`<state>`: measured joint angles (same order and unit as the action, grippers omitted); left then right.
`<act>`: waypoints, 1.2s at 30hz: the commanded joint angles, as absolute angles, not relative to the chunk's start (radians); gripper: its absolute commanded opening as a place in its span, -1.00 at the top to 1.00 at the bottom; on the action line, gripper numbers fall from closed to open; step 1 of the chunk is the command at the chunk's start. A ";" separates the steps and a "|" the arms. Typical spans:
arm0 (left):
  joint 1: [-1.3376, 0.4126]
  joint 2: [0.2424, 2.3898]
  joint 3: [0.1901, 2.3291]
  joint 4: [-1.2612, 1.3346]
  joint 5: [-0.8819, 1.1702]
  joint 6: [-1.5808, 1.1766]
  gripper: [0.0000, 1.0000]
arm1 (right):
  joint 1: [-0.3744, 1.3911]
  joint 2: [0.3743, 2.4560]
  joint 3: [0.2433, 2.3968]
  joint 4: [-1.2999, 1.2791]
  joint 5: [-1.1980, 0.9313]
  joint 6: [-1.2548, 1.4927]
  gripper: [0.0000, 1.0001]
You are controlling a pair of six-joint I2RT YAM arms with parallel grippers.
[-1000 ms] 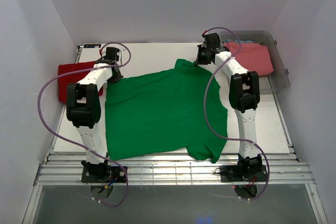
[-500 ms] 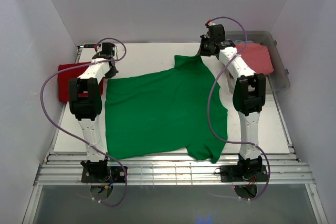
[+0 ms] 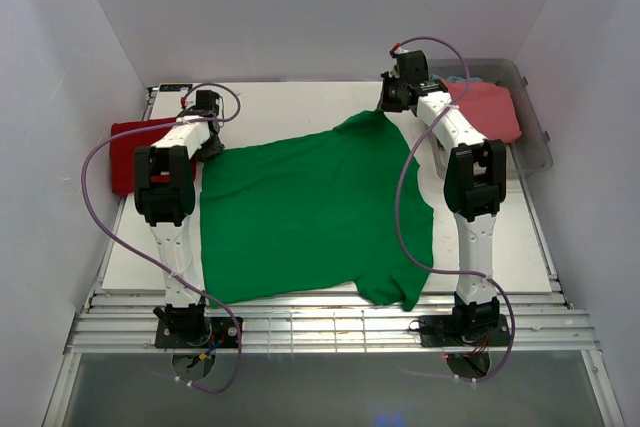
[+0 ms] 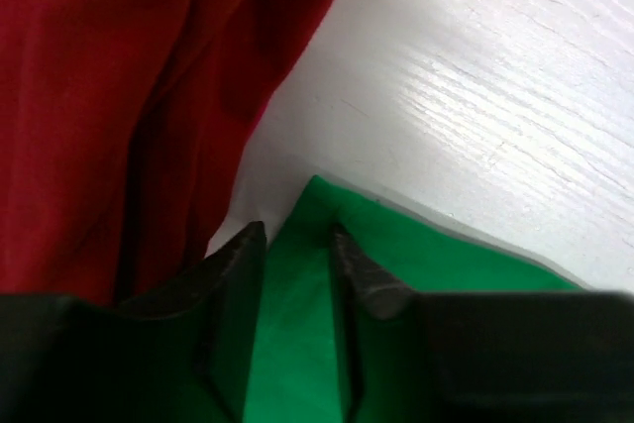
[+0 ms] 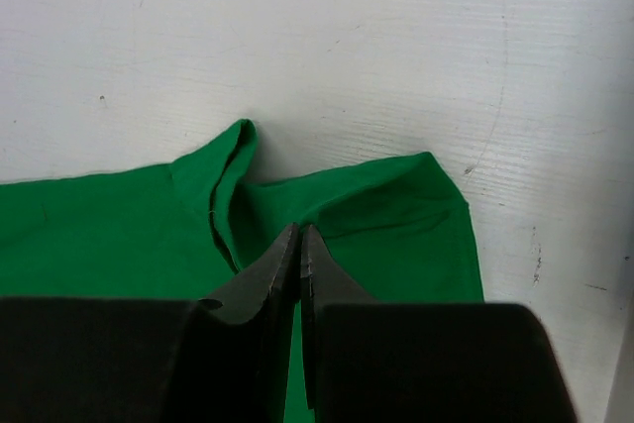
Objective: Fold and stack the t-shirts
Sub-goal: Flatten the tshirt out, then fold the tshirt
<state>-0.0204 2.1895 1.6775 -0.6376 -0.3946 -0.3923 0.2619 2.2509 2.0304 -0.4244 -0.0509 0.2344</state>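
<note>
Presently, the green t-shirt (image 3: 310, 212) lies spread on the counter (image 3: 290, 107), its far right corner clenched in the right hand (image 5: 299, 235), apparently for tension, while the left hand (image 4: 297, 237), open, straddles the far left corner beside the red t-shirt (image 4: 119, 96).

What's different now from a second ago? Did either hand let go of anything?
The left hand opened around the far left corner of the green t-shirt, letting go of nothing. The right hand lifted its corner. Unchanged: right hand shut on the green cloth; red t-shirt and pink t-shirt in place.
</note>
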 commanded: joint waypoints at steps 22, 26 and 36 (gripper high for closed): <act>-0.002 2.177 1.717 -0.542 -0.336 -0.396 -0.04 | 0.256 2.200 2.003 -0.454 -0.097 0.196 0.84; 0.032 2.197 1.713 -0.541 -0.327 -0.397 -0.02 | 0.256 2.200 2.000 -0.457 -0.098 0.195 0.85; 0.035 2.201 1.693 -0.549 -0.338 -0.405 0.19 | 0.256 2.203 2.002 -0.459 -0.092 0.195 0.85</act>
